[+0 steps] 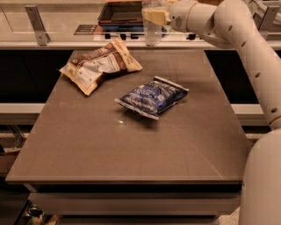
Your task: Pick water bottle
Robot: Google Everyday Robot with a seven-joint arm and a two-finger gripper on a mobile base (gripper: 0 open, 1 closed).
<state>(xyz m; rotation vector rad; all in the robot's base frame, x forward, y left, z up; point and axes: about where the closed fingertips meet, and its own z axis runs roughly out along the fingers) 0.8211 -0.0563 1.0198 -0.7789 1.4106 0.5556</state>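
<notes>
The water bottle (152, 33) is a clear ribbed plastic bottle at the top centre of the camera view. It is upright, its base hangs just above the far edge of the brown table (131, 149), and its top is cut off by the frame edge. My gripper (154, 16) reaches in from the right on the white arm (237, 30). Its tan fingers are shut round the bottle's upper body.
A blue snack bag (153, 96) lies in the middle of the table. A brown-and-tan snack bag (100, 66) lies at the far left. Behind the table runs a counter with a dark tray (120, 11) and a metal rail post (37, 24).
</notes>
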